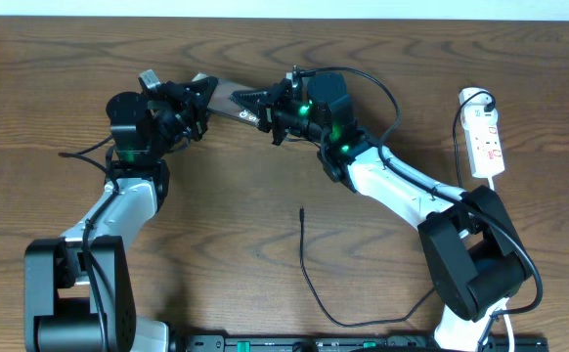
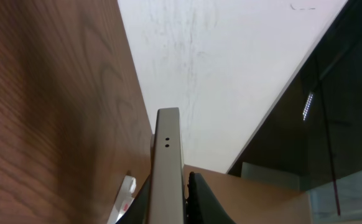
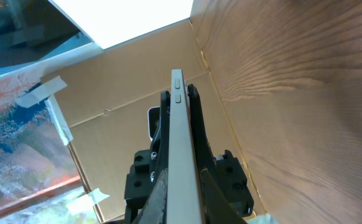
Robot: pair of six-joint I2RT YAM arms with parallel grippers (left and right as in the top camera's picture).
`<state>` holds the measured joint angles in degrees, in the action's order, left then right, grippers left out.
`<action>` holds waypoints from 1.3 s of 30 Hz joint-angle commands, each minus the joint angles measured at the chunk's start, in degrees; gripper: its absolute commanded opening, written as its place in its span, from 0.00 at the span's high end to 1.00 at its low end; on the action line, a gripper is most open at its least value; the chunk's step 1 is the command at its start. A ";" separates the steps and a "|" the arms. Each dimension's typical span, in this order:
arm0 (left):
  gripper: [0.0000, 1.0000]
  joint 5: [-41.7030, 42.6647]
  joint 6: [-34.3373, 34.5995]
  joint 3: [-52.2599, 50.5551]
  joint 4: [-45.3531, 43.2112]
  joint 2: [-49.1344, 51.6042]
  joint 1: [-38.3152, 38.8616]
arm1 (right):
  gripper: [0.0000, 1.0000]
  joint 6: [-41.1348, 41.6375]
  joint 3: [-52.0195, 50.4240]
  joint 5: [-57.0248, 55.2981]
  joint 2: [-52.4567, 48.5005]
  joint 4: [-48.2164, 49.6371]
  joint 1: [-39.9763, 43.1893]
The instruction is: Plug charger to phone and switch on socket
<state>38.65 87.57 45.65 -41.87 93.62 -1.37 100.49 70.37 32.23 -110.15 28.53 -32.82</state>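
The left fingers (image 2: 201, 200) are closing on one end of the phone (image 1: 224, 98). The right fingers (image 3: 194, 118) pinch its other end.

Lab-style test bench: wood-grain table (image 1: 216, 196), cardboard partition (image 3: 119, 93) with tape (image 3: 47, 87).

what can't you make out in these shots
- phone port: overhead, both ends covered by left gripper and right gripper; wrist views show only an edge.
- socket switch: overhead, too small.
- charger far end: overhead, passes behind right arm.
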 commanded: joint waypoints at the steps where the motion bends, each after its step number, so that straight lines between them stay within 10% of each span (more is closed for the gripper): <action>1: 0.91 0.74 -1.73 0.63 -1.44 -1.14 -0.02 | 0.99 -0.04 0.52 1.75 0.31 -0.66 -1.05; 15: 0.92 0.74 -1.73 0.63 -1.44 -1.14 -0.02 | 0.99 -0.26 0.52 1.77 0.31 -0.66 -1.09; 28: 0.92 0.74 -1.73 0.63 -1.20 -1.14 -0.02 | 0.68 -0.24 0.52 2.19 0.31 -0.61 -1.09; 39: 0.92 0.76 -1.97 0.63 1.11 -1.14 -1.09 | 0.01 -0.26 0.52 2.67 0.31 -0.68 -0.98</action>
<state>38.65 86.52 45.63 -40.21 93.62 -1.54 100.49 70.37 34.39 -110.15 27.88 -33.28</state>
